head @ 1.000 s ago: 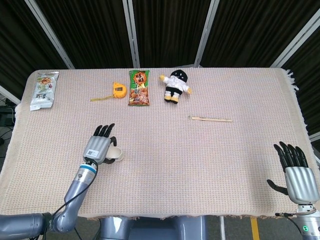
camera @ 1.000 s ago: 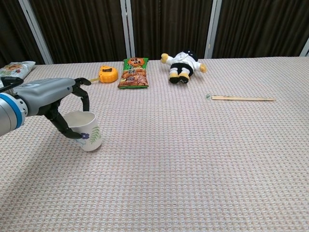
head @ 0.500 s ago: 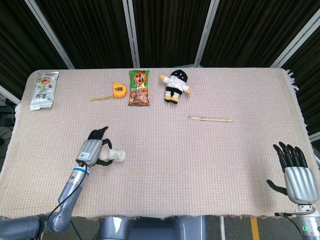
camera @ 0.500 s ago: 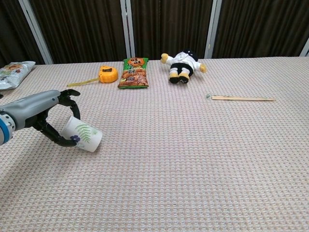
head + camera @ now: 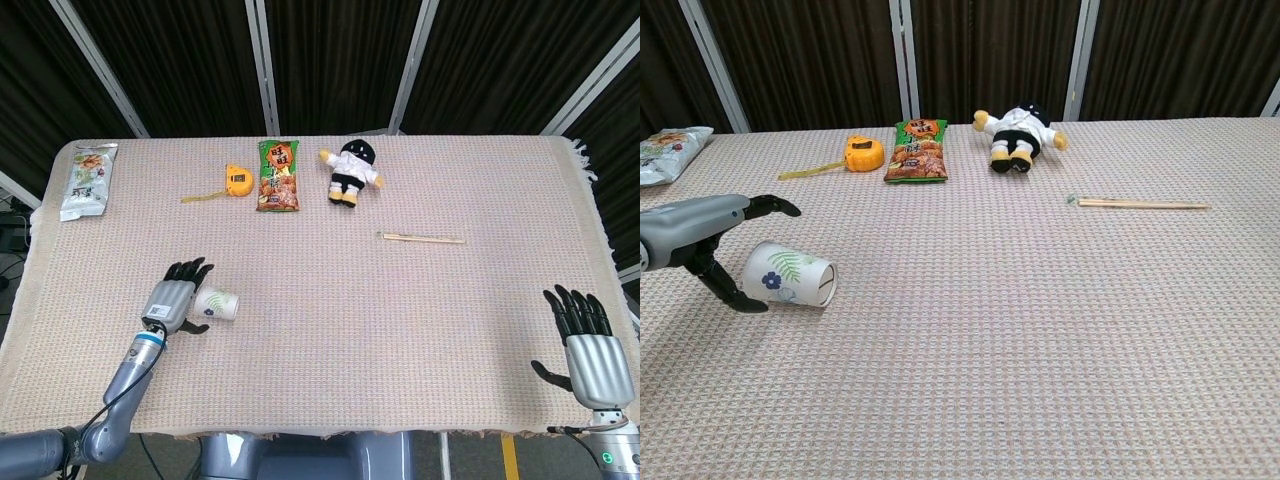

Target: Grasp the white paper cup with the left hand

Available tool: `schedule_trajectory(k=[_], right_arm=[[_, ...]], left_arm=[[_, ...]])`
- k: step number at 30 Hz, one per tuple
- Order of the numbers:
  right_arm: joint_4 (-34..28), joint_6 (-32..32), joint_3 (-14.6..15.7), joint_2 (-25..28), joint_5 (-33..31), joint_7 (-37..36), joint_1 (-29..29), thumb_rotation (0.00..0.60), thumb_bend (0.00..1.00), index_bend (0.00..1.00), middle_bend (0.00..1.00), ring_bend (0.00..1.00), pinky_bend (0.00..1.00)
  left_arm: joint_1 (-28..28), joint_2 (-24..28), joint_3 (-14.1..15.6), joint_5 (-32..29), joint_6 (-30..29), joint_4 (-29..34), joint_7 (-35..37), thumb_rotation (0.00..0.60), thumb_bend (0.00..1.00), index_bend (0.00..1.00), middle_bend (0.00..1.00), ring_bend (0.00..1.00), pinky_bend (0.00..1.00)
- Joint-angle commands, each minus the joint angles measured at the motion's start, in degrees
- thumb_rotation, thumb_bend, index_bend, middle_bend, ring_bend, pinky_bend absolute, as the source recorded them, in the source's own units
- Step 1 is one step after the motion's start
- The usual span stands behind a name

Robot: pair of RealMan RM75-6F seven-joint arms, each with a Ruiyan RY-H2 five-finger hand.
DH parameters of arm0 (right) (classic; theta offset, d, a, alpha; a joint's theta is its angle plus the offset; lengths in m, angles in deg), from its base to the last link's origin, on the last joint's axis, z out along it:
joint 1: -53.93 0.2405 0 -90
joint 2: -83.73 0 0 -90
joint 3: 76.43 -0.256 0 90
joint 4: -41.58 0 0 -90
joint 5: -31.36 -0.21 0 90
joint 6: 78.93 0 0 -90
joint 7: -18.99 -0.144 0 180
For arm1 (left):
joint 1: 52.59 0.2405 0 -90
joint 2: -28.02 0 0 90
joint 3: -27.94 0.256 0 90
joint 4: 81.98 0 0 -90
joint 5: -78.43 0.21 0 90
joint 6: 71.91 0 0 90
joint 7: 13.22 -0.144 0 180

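Your left robot hand sits with fingers spread, gripping nothing, at nine o'clock of the white paper cup, which lies tipped on its side on the desk, so you likely need it inside the fingers before closing.

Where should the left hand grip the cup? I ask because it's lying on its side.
Probably around the cup's side wall near the middle, coming from above or from its mouth end, where the left hand is. It lies tipped over, mouth pointing toward the hand, so its round body is exposed and could roll; fingers on opposite sides of the wall would steady it.
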Motion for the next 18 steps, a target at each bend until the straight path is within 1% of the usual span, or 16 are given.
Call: schedule_trajectory(k=[1,2,7,15,18], right_arm=[[0.03,-0.02,-0.07,0.02,-0.07,-0.13,0.03,0.6,0.05,0.0,0.0,0.0,0.0],[0.04,-0.02,-0.08,0.05,-0.08,-0.25,0.03,0.6,0.05,0.0,0.0,0.0,0.0],[0.09,-0.04,-0.05,0.25,-0.04,-0.71,0.0,0.6,0.05,0.0,0.0,0.0,0.0],[-0.1,-0.34,0.0,0.42,-0.02,-0.87,0.12,0.6,0.05,0.0,0.0,0.0,0.0],[0.0,-0.37,0.13,0.4,0.13,-0.95,0.11,0.6,0.05,0.0,0.0,0.0,0.0]], left_arm=[[-2.29,-2.24,0.22,-0.19,-3.08,0.25,-7.72,0.6,0.07,0.18,0.0,0.0,0.0],[-2.73,-3.02,0.14,-0.78,-3.91,0.29,-9.77,0.6,0.07,0.2,0.0,0.0,0.0],[-4.52,-5.62,-0.15,-3.94,-6.41,0.61,-17.43,0.6,0.07,0.26,0.0,0.0,0.0],[-6.13,-8.62,-0.28,-6.94,-8.41,-0.47,-23.31,0.6,0.07,0.29,0.0,0.0,0.0],[-6.59,-9.74,-0.48,-7.64,-8.73,-1.14,-24.2,0.6,0.07,0.35,0.0,0.0,0.0]])
